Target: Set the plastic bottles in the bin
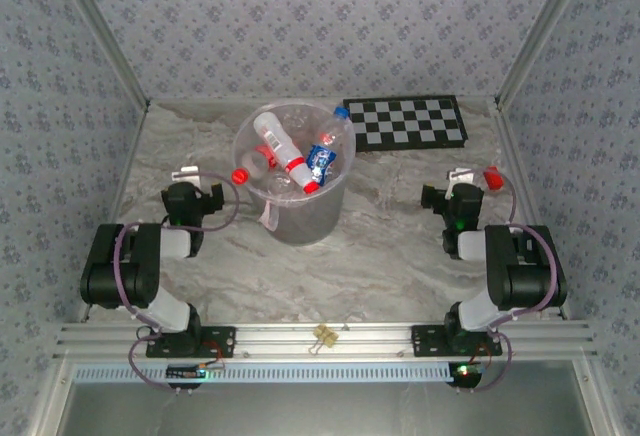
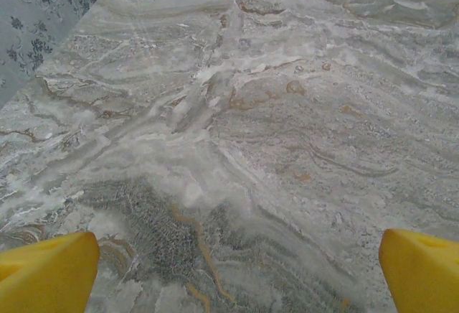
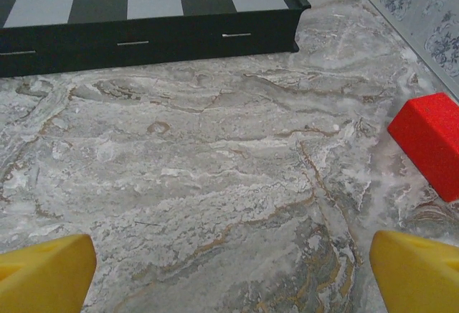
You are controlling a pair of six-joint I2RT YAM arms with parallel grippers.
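- Left claw (image 2: 235,273) spread wide, nothing between its yellow fingers (image 2: 46,273); bare marbled surface (image 2: 287,112) runs ahead of me; the patterned left wall (image 2: 36,19) cuts in at the far left corner.
- Right claw (image 3: 231,273) just as wide, holding nothing; open surface in front, right up to the checkerboard (image 3: 143,11), whose dark side edge lies across the far side.
- Red block (image 3: 430,141) sits on the surface off to the right of that claw, near the right wall (image 3: 430,11); tighter room on that flank.
- From above: the bin (image 1: 300,218) stands upright between my two arms, nearer the left one and further back; the plastic bottles (image 1: 285,151) lie heaped inside it, red and blue caps up at the rim.
- Checkerboard flat near the back wall, just right of the bin; broad free marble between the bin and my right arm.
- Metal rail (image 1: 320,336) bounds the near edge, both bases bolted to it.
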